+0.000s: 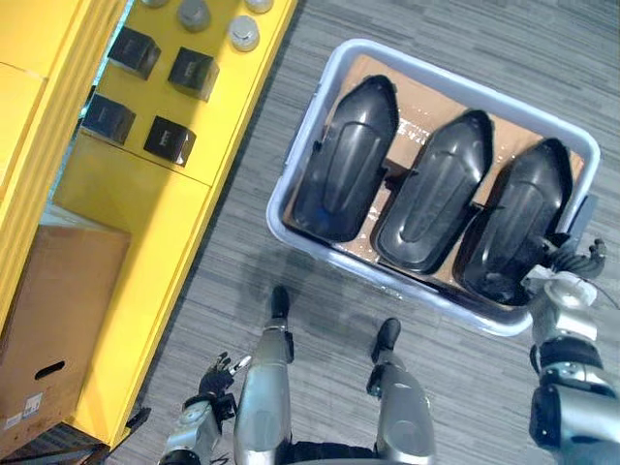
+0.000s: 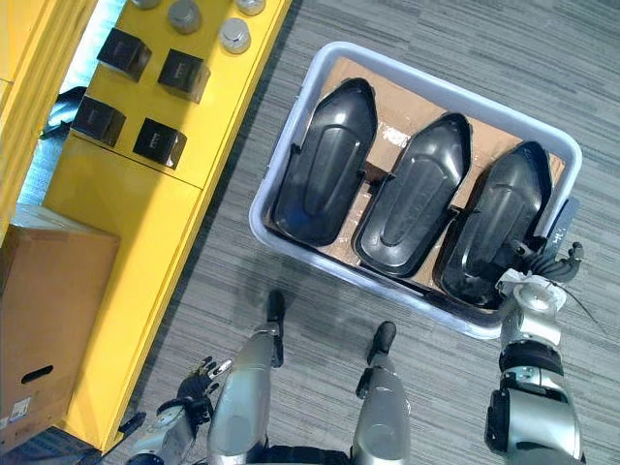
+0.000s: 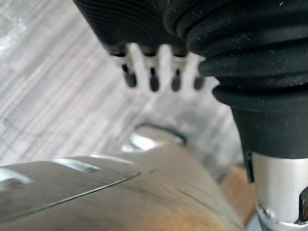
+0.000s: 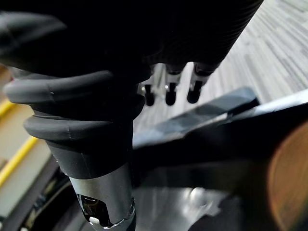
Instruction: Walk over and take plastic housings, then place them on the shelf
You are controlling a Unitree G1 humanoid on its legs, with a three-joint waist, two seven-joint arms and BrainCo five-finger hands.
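On left: yellow shelf [image 1: 145, 203] with four black boxes [image 1: 194, 73] and some grey caps [image 1: 243, 34] on it. Brown carton [image 1: 58, 310] sits at the shelf's near end.

Left hand [image 1: 215, 378] hangs low beside the shelf, over the grey floor [image 1: 242, 252]. In the left wrist view its fingers [image 3: 153, 79] are straight and slightly apart, holding nothing and touching nothing.

Centre-right: pale bin [image 1: 300, 136] on the floor, lined with cardboard [image 1: 426, 102]. Three black housings lie in it, side by side and close together: left housing [image 1: 347, 160], middle housing [image 1: 436, 189], right housing [image 1: 518, 218]. They fill most of the bin.

Long axes are parallel and run from the bin's near rim to its far rim, leaning a bit to the right at the far end. Narrow ends point away from the robot, wide ends point toward it.

Right hand [image 1: 578, 260] is at the bin's right end, just beside the right housing's edge. In the right wrist view its fingers [image 4: 169, 94] are extended and relaxed, not wrapped round anything. Cannot tell if they touch the housing or the rim.

All three housings are in the bin, none on the shelf.
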